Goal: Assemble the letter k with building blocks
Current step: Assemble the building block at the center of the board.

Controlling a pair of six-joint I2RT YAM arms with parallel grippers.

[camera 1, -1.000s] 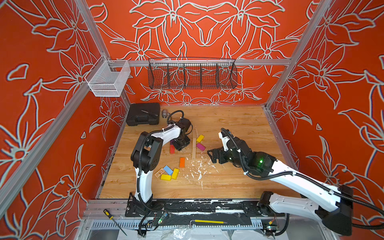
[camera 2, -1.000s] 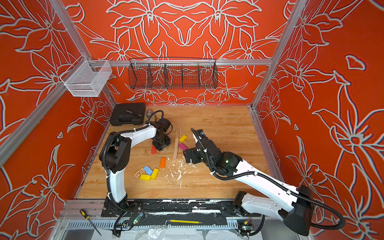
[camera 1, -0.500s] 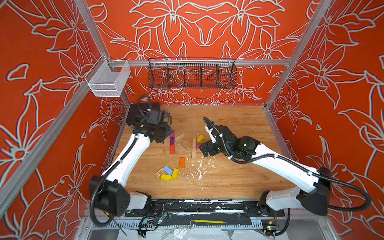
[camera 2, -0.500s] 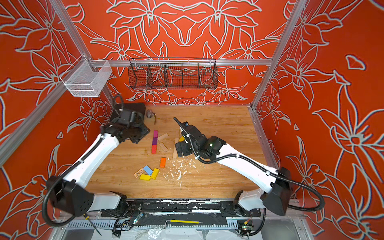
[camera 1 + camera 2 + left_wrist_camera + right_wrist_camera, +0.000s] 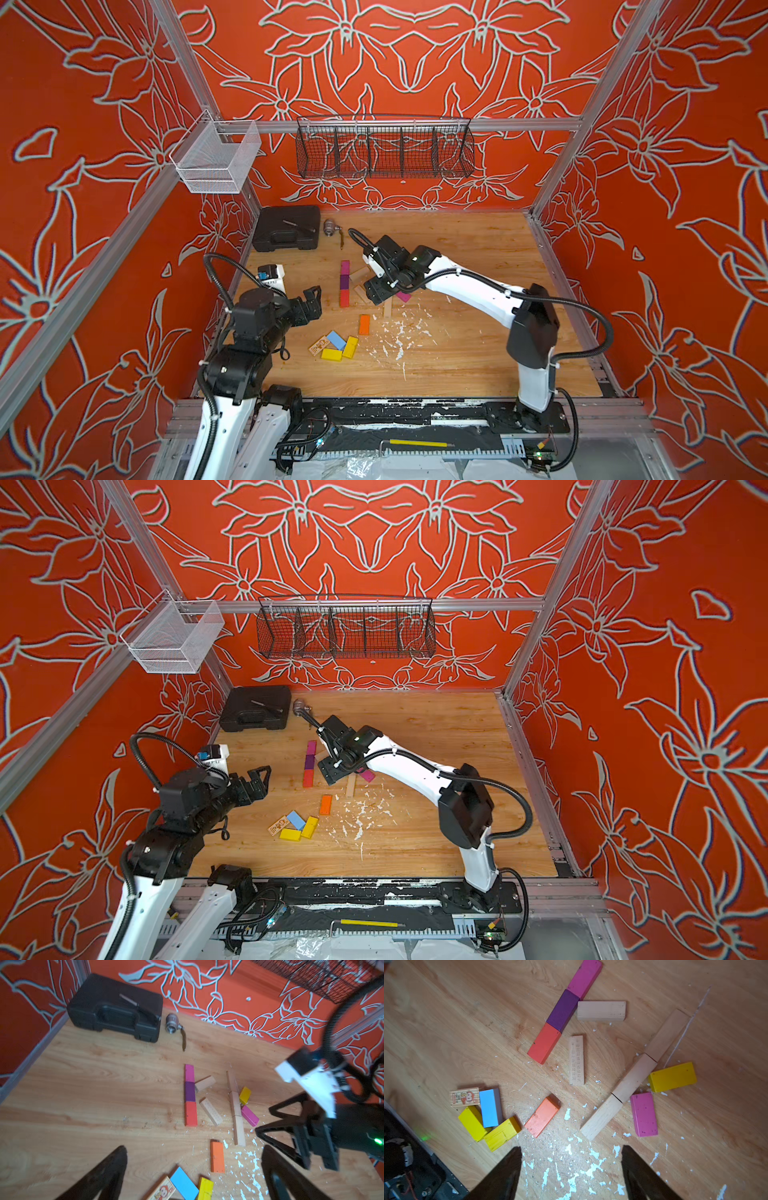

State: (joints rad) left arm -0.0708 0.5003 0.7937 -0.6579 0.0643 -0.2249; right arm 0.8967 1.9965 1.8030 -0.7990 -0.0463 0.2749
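The building blocks lie flat on the wooden table (image 5: 457, 257). A magenta (image 5: 584, 976), a purple (image 5: 563, 1011) and a red block (image 5: 544, 1043) form one straight line. A plain block (image 5: 601, 1011) touches the purple one, and a printed plain block (image 5: 576, 1060) lies close to the red. Three plain blocks (image 5: 633, 1076) make a second line, with a yellow (image 5: 672, 1076) and a magenta block (image 5: 643, 1114) beside it. My right gripper (image 5: 571, 1150) hangs open and empty above them (image 5: 374, 293). My left gripper (image 5: 195, 1149) is open and empty at the near left (image 5: 312, 296).
An orange block (image 5: 217, 1156), a light blue one (image 5: 184, 1183), two yellow ones (image 5: 340, 351) and a cartoon-printed one (image 5: 464, 1096) lie loose nearer the front. White flecks (image 5: 397, 336) litter the wood. A black case (image 5: 286, 227) and a metal fitting (image 5: 330, 227) sit at the back left.
My left gripper has drawn back from the coloured line toward the near left and opened wide. My right gripper has moved left over the blocks, its jaws somewhat narrower.
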